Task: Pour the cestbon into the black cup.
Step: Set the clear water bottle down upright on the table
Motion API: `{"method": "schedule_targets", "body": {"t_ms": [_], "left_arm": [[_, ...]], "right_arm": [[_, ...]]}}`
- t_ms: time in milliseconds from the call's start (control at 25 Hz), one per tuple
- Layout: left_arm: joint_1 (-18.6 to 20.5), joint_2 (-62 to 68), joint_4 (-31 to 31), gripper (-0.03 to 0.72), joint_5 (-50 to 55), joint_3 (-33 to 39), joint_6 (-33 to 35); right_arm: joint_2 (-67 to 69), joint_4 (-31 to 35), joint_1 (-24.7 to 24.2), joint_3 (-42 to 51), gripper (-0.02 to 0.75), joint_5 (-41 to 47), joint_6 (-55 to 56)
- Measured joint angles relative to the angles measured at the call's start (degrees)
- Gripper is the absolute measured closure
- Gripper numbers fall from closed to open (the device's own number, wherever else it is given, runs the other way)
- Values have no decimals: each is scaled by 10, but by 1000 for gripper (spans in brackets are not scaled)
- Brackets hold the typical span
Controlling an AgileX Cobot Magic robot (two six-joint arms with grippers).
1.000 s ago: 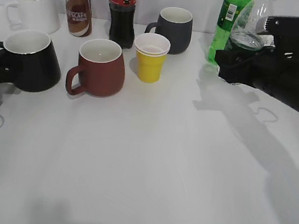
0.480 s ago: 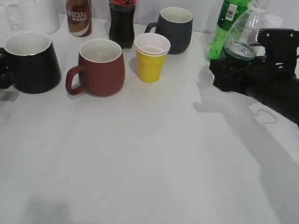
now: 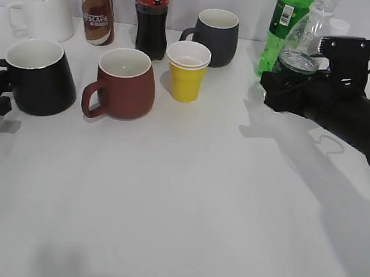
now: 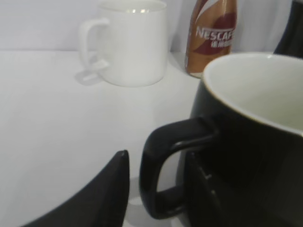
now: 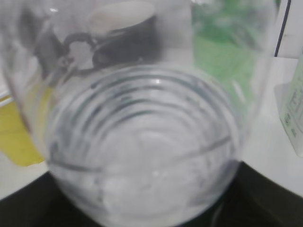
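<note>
- Progress looks late: the pour is over, judging by the left tool letting go of the glossy black mug with a loop handle point(image 3: 40, 77), which stands on the white bench point(image 3: 184, 199) at about nine o'clock in the exterior view.
- Clear ribbed plastic water bottle point(image 3: 303, 41) sits at roughly two o'clock, upright, just beside the bright green soda bottle point(image 3: 282, 25); the right tool point(image 3: 279, 89) is clamped round its lower body, and the right wrist view is filled by the bottle wall.
- Left tool point(image 4: 156, 189) straddles the mug's handle, one finger point(image 4: 106, 196) outside the loop; it is letting go.
- Left to do: set the bottle down, let go of it, draw both tools back.
</note>
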Motion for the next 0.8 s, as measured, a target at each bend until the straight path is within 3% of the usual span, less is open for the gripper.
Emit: {"method": "schedule_targets", "body": {"t_ms": [640,800], "left_arm": [[0,-86,-5,370,0,77,0],[0,-115,-3,352,1,98,0]], "right_arm": [[43,1,0,0,267,-33,-25],[70,-33,0,0,267,-63,-25]]}}
